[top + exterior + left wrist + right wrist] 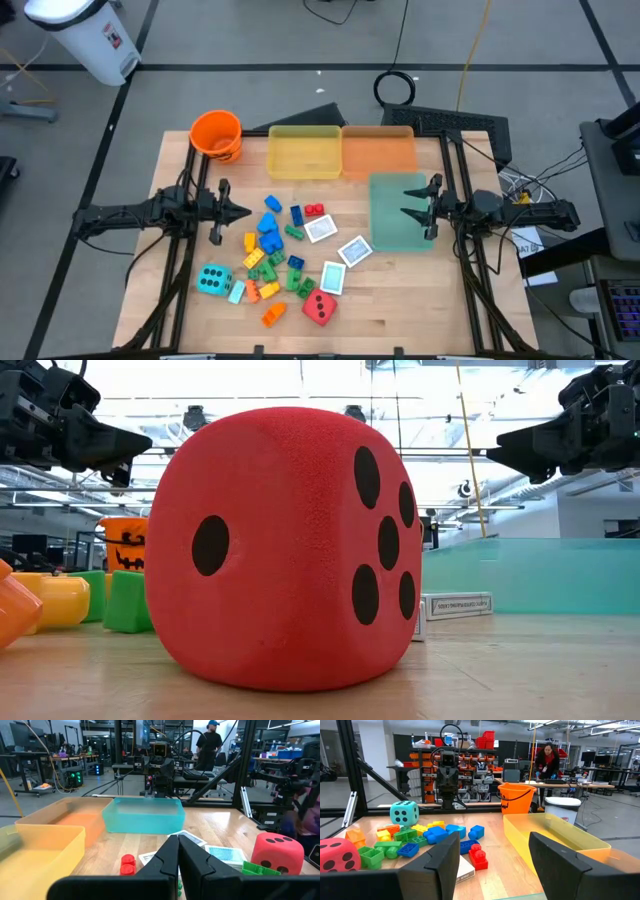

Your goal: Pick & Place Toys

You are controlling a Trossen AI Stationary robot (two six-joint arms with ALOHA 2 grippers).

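Hovering at the table's nine o'clock edge, the left gripper [238,211] has its fingers pressed together, holding nothing and touching nothing. At three o'clock the right gripper [408,203] hangs over the green tray [395,232] with its fingers [442,862] about half open, also empty. The toys lie between the two arms toward six o'clock: the building bricks [268,232] in a loose scatter, the cyan die [212,280] at their eight o'clock, the red die [320,307] at five o'clock, and the white playing cards [354,250] at three o'clock, near the green tray. The orange bucket [216,134] stands at eleven o'clock, beside the yellow tray [303,153].
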